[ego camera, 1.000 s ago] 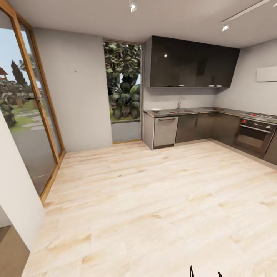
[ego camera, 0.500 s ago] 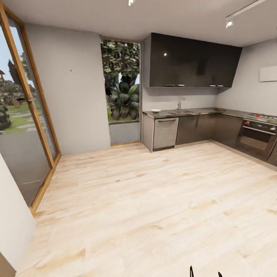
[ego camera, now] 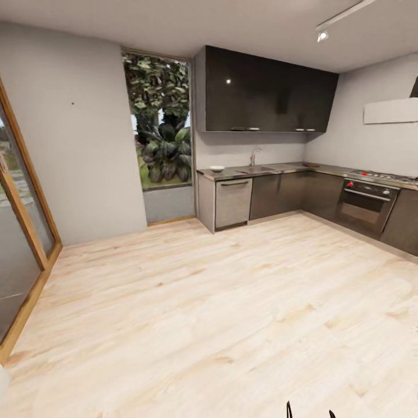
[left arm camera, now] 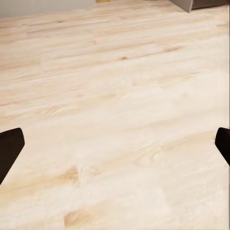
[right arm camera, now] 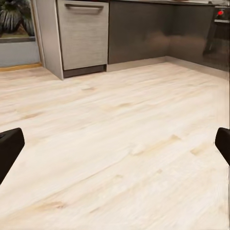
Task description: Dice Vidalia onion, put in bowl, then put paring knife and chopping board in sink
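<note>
Basically nothing is done yet: you're well across the wood floor (ego camera: 232, 302) from the countertop (ego camera: 278, 169), with onion, board and knife too small to tell. The sink (ego camera: 264, 168) sits under its tap (ego camera: 253, 157), and a small white bowl (ego camera: 217, 168) rests near the counter's end. Both the left gripper (left arm camera: 115, 146) and right gripper (right arm camera: 115, 146) are spread wide, holding nothing.

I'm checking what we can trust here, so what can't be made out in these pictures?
- Onion: head view, inside of the sink is too far and too shallow an angle to see.
- Knife: too small to pick out on the countertop.
- Board: maybe the reddish sliver, too small to confirm.
- Bowl: a tiny white speck, shape unclear.
</note>
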